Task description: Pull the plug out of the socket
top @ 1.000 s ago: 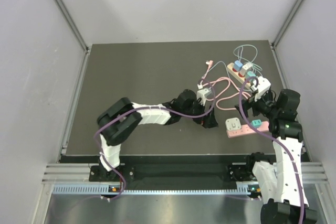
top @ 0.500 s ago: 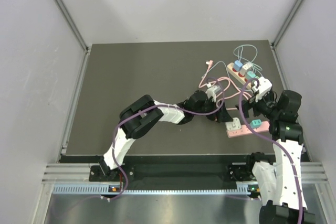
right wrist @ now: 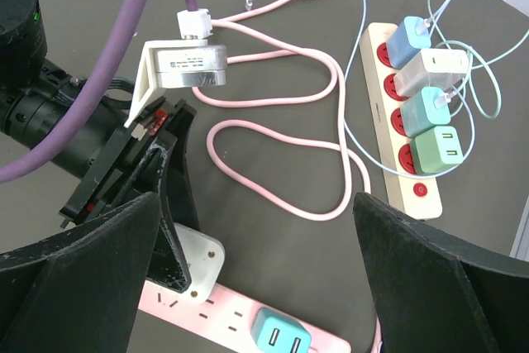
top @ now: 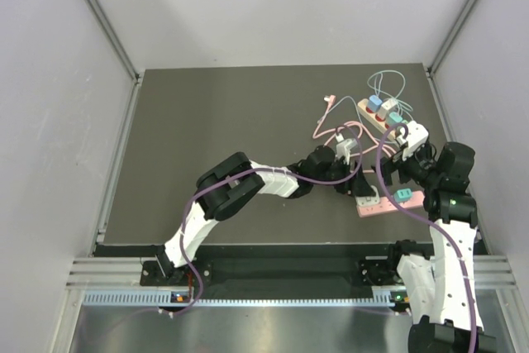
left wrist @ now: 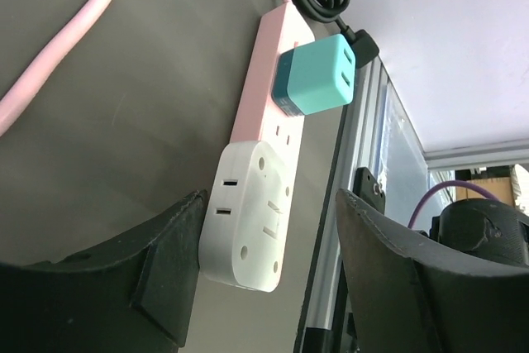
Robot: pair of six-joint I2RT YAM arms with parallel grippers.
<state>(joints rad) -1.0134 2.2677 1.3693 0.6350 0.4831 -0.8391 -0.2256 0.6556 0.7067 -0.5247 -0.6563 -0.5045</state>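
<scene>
Clearly we are bracketing the white plug (top: 369, 197) with the left gripper (top: 361, 188) spread apart.
From above, the plug is sitting in the pink strip (top: 385, 207), beside its teal charger (top: 402, 195). At the left wrist, fingers (left wrist: 165, 279) are flanking it, not yet clamping; a skewed squeeze risks dragging the unpinned strip. At the right wrist, the right gripper (right wrist: 256, 204) is hanging wide apart above the strip.

Shines bright and diffuse from overhead; throws only faint, soft-edged shadows on the dark table (top: 207, 121); renders the overhead view crisp; softens the near fingers (left wrist: 165, 274) in the left wrist view.
</scene>
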